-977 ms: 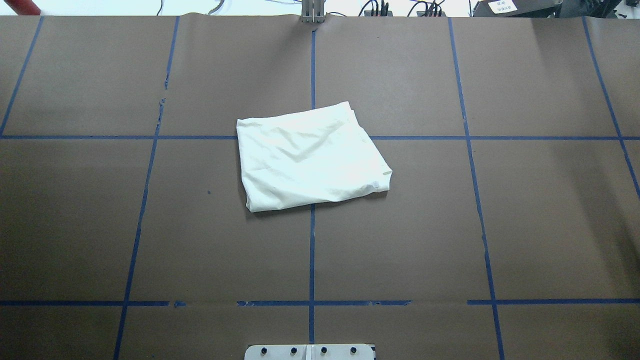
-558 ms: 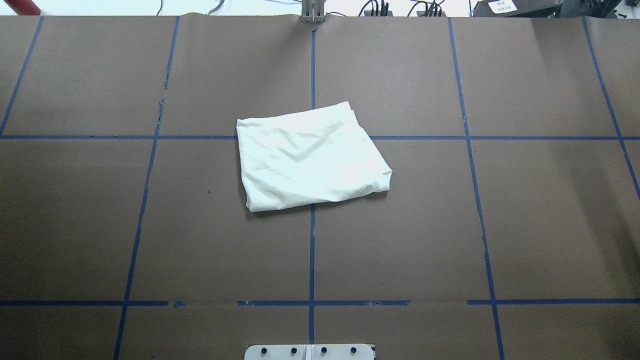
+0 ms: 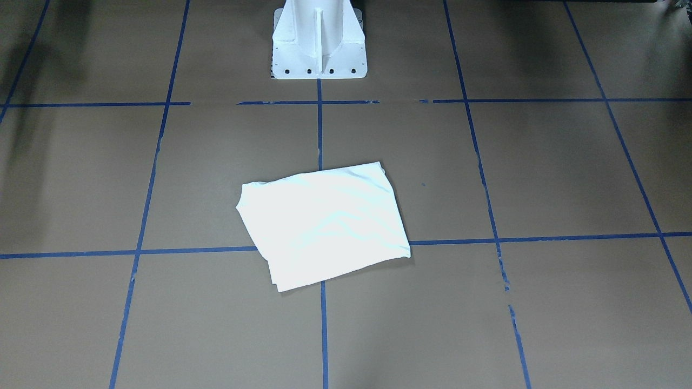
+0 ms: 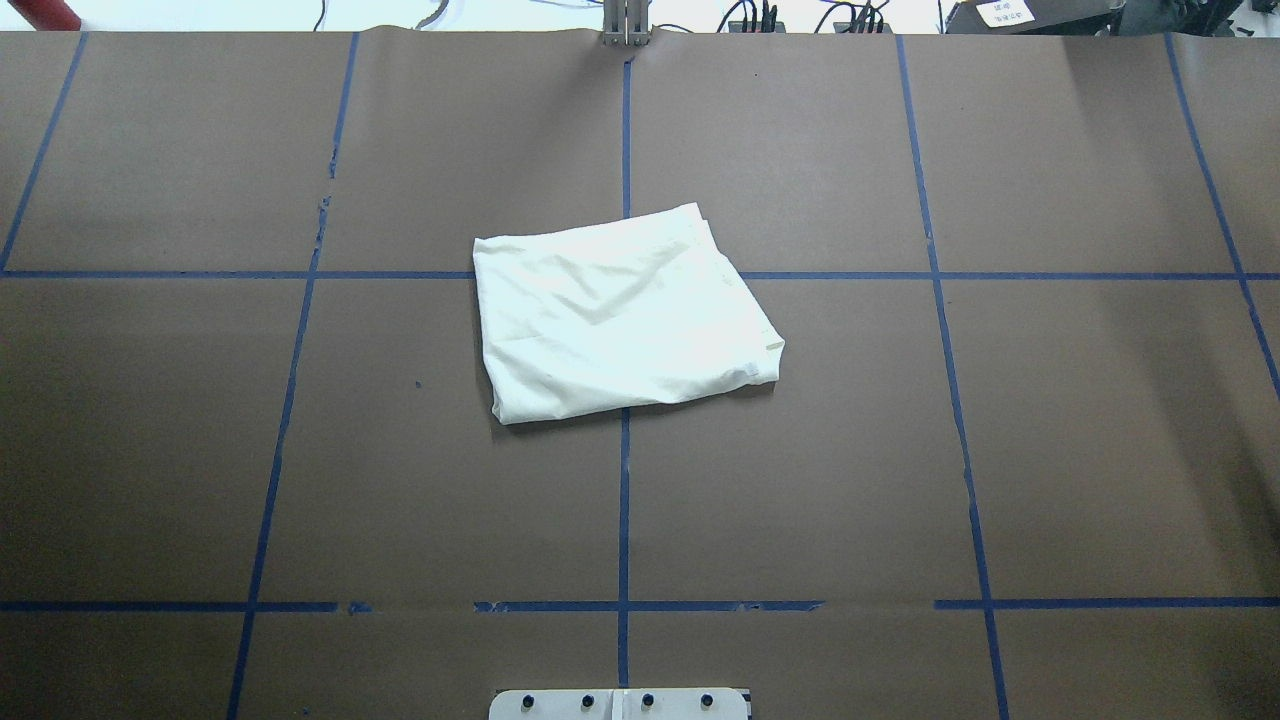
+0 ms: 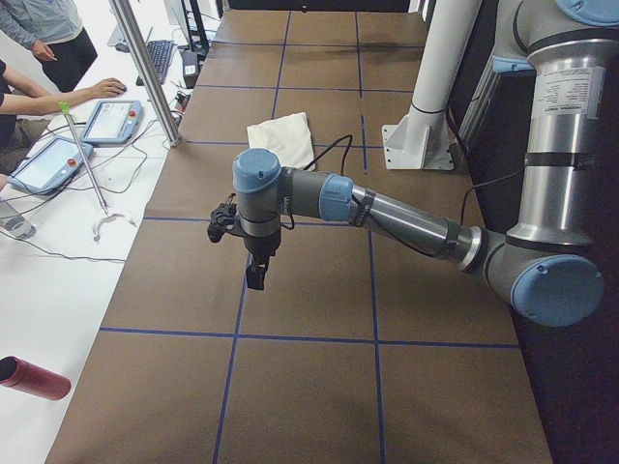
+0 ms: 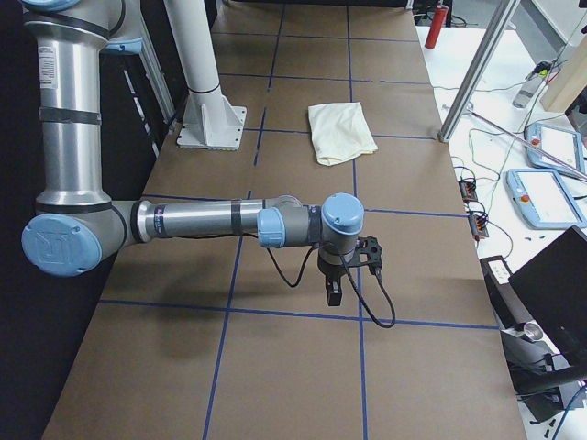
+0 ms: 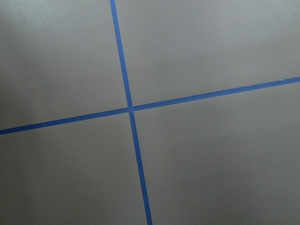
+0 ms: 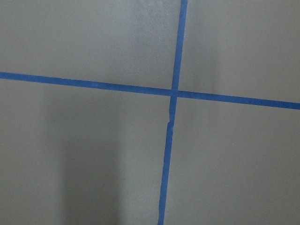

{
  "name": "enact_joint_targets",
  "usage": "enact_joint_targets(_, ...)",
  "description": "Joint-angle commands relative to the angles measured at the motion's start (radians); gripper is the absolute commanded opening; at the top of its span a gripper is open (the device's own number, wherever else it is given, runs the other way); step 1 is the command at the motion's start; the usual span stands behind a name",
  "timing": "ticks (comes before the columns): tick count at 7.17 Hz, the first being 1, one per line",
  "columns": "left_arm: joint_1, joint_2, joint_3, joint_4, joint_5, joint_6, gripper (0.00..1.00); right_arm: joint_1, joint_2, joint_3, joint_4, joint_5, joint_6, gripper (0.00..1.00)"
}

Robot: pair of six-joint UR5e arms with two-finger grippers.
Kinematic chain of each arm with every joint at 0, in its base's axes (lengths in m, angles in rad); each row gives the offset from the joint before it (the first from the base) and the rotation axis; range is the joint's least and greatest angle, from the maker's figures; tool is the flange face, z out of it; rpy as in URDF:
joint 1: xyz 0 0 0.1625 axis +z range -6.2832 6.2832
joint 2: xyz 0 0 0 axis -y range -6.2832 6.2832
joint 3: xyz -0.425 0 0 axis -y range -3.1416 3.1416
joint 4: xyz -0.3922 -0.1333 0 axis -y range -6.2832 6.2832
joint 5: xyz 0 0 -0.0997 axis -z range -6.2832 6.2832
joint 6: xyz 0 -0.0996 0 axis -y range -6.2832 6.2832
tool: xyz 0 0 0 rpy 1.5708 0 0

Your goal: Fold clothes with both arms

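on the worktop (image 4: 850,450) centre lies the folded cream shirt (image 4: 620,315), well apart from left claw (image 5: 253,277) and right claw (image 6: 334,295); spread or pressed together, i cannot tell.

Little is legible. The light blue joint cap (image 6: 57,244) at the elbow of the right arm (image 6: 197,220), well away from the white pedestal (image 6: 194,55), bears a raised mark resembling "UR". A white label (image 5: 569,89) on the upright link of the left arm (image 5: 406,217), near that pedestal, and a white sign (image 4: 1005,12) beyond the far edge of the desk (image 4: 1050,150) carry print too small to read.
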Motion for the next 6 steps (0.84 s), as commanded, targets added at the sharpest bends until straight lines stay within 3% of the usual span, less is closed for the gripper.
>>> enact_joint_targets(1, 0.0, 0.002, -0.002, 0.0, 0.0, 0.0, 1.0, 0.0, 0.0, 0.0, 0.001, 0.0, -0.001, 1.0)
enact_joint_targets(6, 0.0, 0.009, -0.003, 0.003, 0.0, 0.0, 1.0, 0.0, 0.0, 0.0, 0.005, 0.0, 0.001, 1.0)
